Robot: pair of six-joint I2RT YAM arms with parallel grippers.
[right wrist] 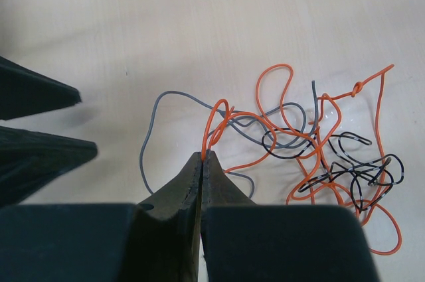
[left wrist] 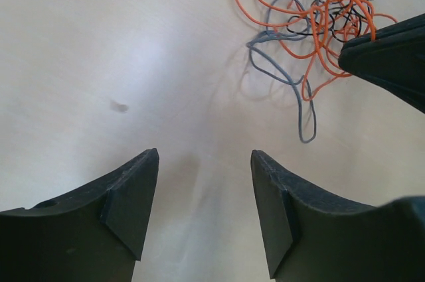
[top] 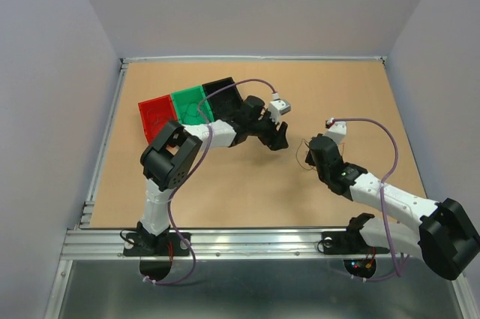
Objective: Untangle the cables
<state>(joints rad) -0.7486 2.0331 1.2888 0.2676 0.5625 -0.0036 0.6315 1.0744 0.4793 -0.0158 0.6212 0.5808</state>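
The cables (right wrist: 312,149) lie in a loose tangle of thin orange, grey and black wires on the pale table. My right gripper (right wrist: 203,157) is shut on a loop of the orange cable (right wrist: 216,123) at the tangle's left edge. A grey cable (right wrist: 147,142) curls away beside it. In the left wrist view the tangle (left wrist: 319,23) sits at the top right, well ahead of my open left gripper (left wrist: 204,156), which holds nothing. From above, the left gripper (top: 279,137) and right gripper (top: 311,155) face each other mid-table.
Red (top: 156,118), green (top: 189,103) and black (top: 223,94) bins stand in a row at the back left, behind the left arm. Metal rails border the table's left (top: 105,139) and near (top: 247,240) edges. Both right fingertips jut into the left wrist view.
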